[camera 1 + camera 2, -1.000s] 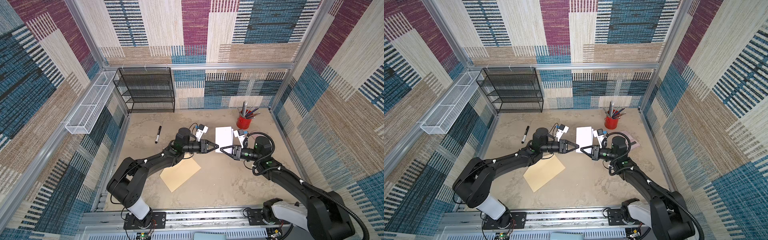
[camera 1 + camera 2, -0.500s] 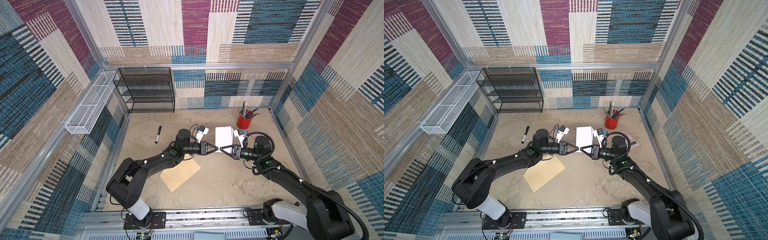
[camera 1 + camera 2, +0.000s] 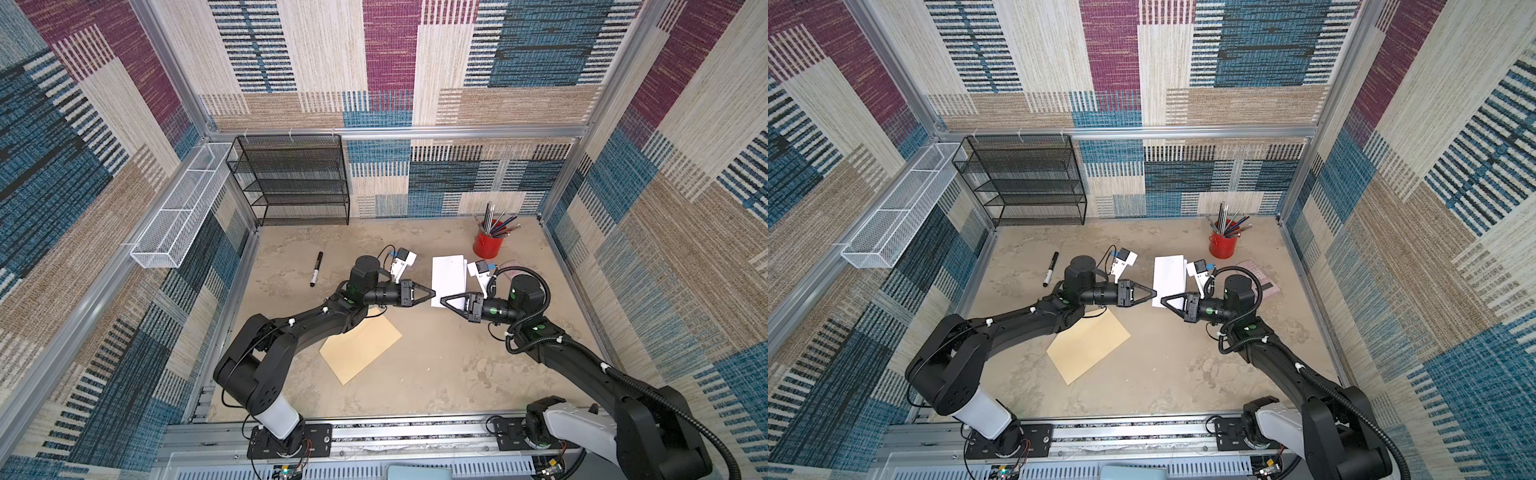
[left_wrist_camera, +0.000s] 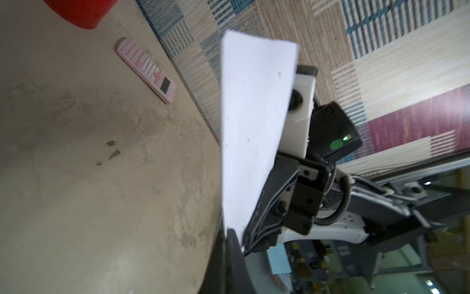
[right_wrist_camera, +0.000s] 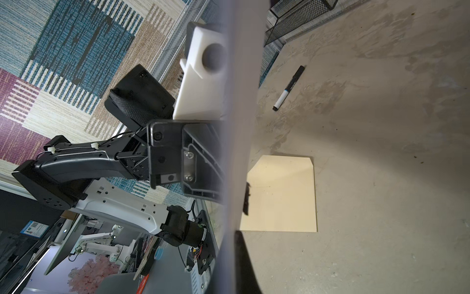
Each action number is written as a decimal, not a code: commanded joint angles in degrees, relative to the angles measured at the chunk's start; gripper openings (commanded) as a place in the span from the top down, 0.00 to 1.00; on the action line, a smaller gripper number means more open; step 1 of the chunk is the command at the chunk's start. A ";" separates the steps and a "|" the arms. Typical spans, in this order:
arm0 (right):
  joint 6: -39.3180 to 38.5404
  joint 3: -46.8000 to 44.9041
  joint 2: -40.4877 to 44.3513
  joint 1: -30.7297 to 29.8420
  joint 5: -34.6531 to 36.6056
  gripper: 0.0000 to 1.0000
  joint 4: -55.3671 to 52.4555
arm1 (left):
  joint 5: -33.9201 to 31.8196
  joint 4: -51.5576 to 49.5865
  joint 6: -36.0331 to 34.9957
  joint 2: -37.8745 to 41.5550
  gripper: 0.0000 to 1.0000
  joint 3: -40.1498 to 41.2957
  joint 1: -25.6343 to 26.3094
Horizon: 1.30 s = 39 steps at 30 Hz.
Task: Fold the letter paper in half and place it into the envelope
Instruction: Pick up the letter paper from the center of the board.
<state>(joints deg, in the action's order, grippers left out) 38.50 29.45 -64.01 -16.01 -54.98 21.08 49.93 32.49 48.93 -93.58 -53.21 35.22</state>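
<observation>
The left gripper (image 3: 432, 296) had just pinched shut on the raised paper (image 3: 448, 274), joining the right gripper (image 3: 442, 299) clamped alongside. The envelope (image 3: 360, 347) lay apart, so insertion remained.

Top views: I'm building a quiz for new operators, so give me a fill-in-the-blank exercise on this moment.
The left gripper and right gripper both pinch the white paper, holding it ___ the table.
The tan envelope lies flat, partly beneath the ___ arm.
The cup of pencils is ___.
Missing words: above; left; red.
</observation>
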 commanded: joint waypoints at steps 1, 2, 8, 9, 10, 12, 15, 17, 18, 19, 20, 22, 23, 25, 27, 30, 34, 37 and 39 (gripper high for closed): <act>-0.13 -0.37 0.46 -0.23 -1.83 1.00 -0.51 | -0.44 1.72 -0.03 0.03 0.90 -1.06 -0.30; -0.14 -0.53 0.46 -0.34 -1.88 1.00 -0.51 | -0.45 1.70 -0.12 -0.02 0.81 -1.30 -0.37; -0.26 -0.61 0.46 -0.77 -2.24 1.00 -0.73 | -0.35 1.38 -0.22 -0.26 0.57 -2.36 -0.67; -0.27 -0.61 0.46 -0.70 -2.16 1.00 -0.77 | -0.19 1.45 -0.21 -0.28 0.62 -2.49 -0.81; -0.35 -0.54 0.44 -0.78 -2.18 1.00 -0.86 | -0.03 1.53 -0.17 -0.31 0.81 -2.60 -0.88; -0.51 -0.58 0.28 -0.86 -2.36 1.00 -1.08 | -0.44 1.01 -0.24 -0.22 1.00 -2.56 -1.27; -1.01 -0.58 -0.28 -1.17 -2.87 1.00 -1.81 | -0.80 1.00 -0.28 0.04 0.94 -2.35 -1.98; -1.28 -0.77 -0.13 -1.32 -2.70 1.00 -2.14 | -0.73 1.39 -0.14 0.06 0.93 -2.31 -2.19; -1.31 -0.83 -0.13 -1.40 -2.91 1.00 -2.18 | -0.49 1.57 0.01 0.06 0.92 -2.40 -2.30; -1.41 -0.83 -0.11 -1.53 -2.85 1.00 -2.27 | -0.31 1.72 0.08 -0.07 0.95 -2.51 -2.32; -1.42 -0.81 -0.21 -1.53 -2.92 1.00 -2.29 | -0.04 2.02 0.27 -0.17 1.00 -2.59 -2.28; -1.29 -0.76 -0.32 -1.51 -2.96 0.91 -2.15 | 0.70 3.67 0.99 -0.42 1.00 -2.47 -2.31; -1.18 -0.68 -0.22 -1.56 -2.71 0.83 -2.08 | 1.17 4.69 1.24 -0.54 1.00 -2.35 -2.33; -1.34 -0.09 0.02 -1.57 -1.99 0.65 -2.23 | 2.19 5.60 1.86 -0.64 1.00 -1.93 -2.33; -1.59 0.70 -0.31 -1.57 -1.88 0.59 -2.47 | 2.81 5.71 1.88 -0.58 1.00 -1.34 -2.34; -1.37 1.55 -1.27 -1.63 -1.97 0.59 -2.16 | 3.37 5.57 1.81 -0.22 1.00 -0.76 -2.33; -0.59 1.84 -2.12 -1.61 -2.00 0.61 -0.76 | 3.59 3.24 0.26 0.37 1.00 -1.06 -2.19; -0.30 2.25 -2.68 -1.84 -2.57 0.68 0.09 | 3.47 3.19 -0.01 0.57 1.00 -1.02 -2.19; -0.33 2.62 -2.87 -2.63 -2.24 0.75 -0.05 | 3.11 1.04 -0.02 0.48 1.00 -1.11 -2.21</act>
<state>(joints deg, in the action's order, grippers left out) 37.67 31.33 -66.65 -17.96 -56.58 18.59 52.66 34.98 49.98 -93.41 -54.15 33.04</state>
